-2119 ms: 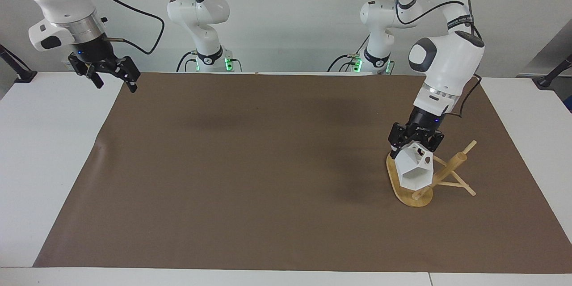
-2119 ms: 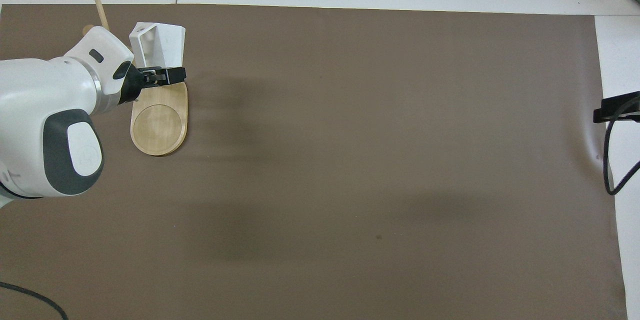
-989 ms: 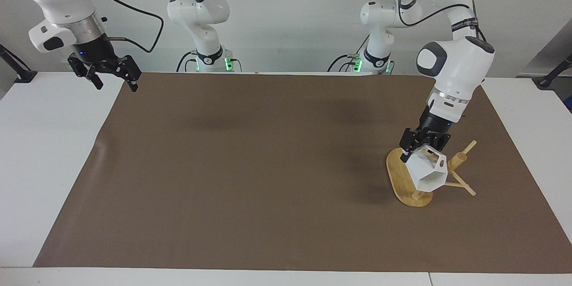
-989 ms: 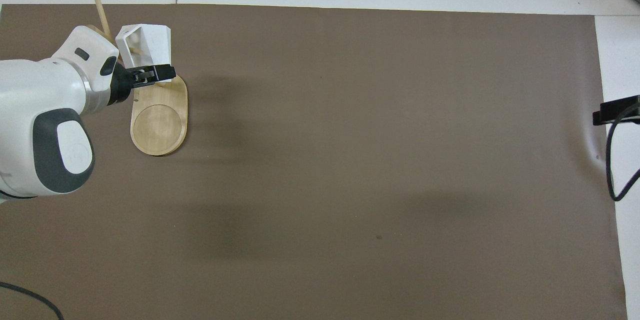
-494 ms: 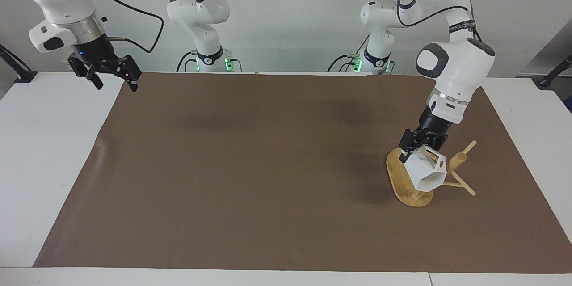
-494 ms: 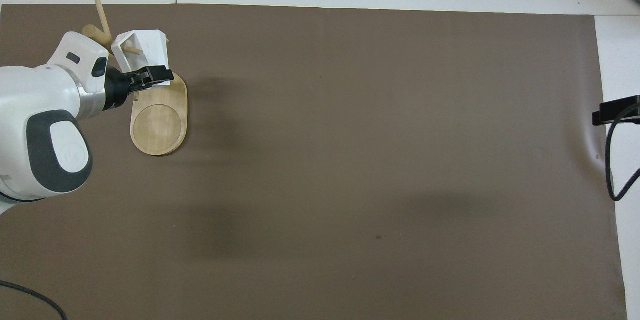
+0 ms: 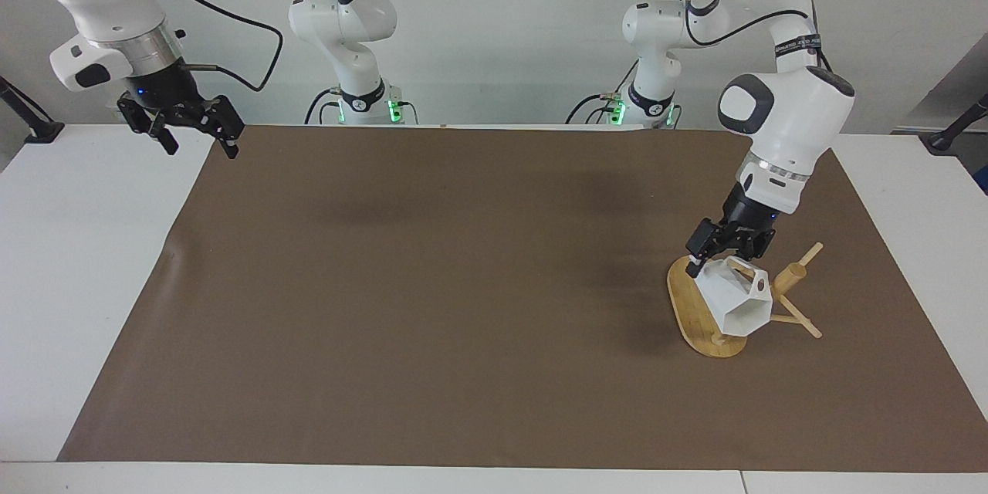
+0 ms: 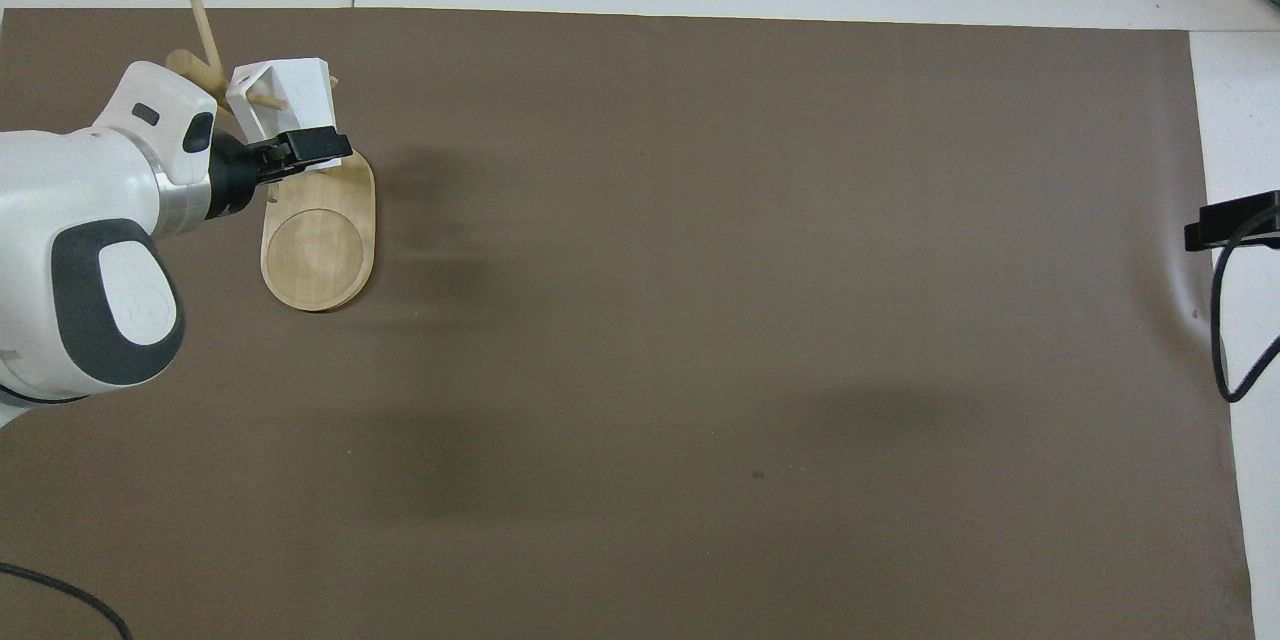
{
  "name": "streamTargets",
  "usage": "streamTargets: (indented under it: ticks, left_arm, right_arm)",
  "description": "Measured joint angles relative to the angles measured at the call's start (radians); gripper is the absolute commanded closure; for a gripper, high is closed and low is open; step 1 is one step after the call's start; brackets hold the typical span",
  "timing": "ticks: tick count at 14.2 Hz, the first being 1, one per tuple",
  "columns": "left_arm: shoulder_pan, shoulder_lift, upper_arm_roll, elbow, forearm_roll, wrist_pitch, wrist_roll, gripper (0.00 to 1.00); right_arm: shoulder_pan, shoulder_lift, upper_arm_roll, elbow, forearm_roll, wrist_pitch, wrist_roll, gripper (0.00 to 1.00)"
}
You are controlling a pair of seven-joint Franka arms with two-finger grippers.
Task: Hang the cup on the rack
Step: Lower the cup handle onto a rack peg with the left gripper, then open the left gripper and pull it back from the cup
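— Lower now than a second ago: cup [image 7: 733, 299] on rack [image 7: 698, 314] peg, mouth tilted down, toward left arm's end of mat [image 7: 463, 285].
— Left gripper [image 7: 722, 256] spread just above cup; right gripper [image 7: 194, 131] spread, waiting.

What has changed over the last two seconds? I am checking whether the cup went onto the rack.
The left hand carried the cup lower and toward the rack's post; a peg now passes through its handle. The hand now looks opened, just above the cup. The rack stayed put, and the right hand waited open at its table end.
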Motion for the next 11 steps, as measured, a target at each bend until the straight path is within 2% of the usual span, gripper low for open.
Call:
streamTargets:
  ticks: [2,8,11]
  left_arm:
    - [0.0,-0.016,0.002,0.027,0.016,-0.088,0.001,0.0]
    - [0.003,-0.167,0.009,0.091,0.24,-0.462,0.001,0.0]
    - [0.003,-0.207,0.009,0.166,0.309,-0.647,0.001,0.0]
  right_arm:
    - [0.0,0.0,0.0,0.0,0.0,0.0,0.0,0.0]
    - [0.0,0.0,0.0,0.0,0.0,0.0,0.0,0.0]
    - [0.0,0.0,0.0,0.0,0.0,0.0,0.0,0.0]
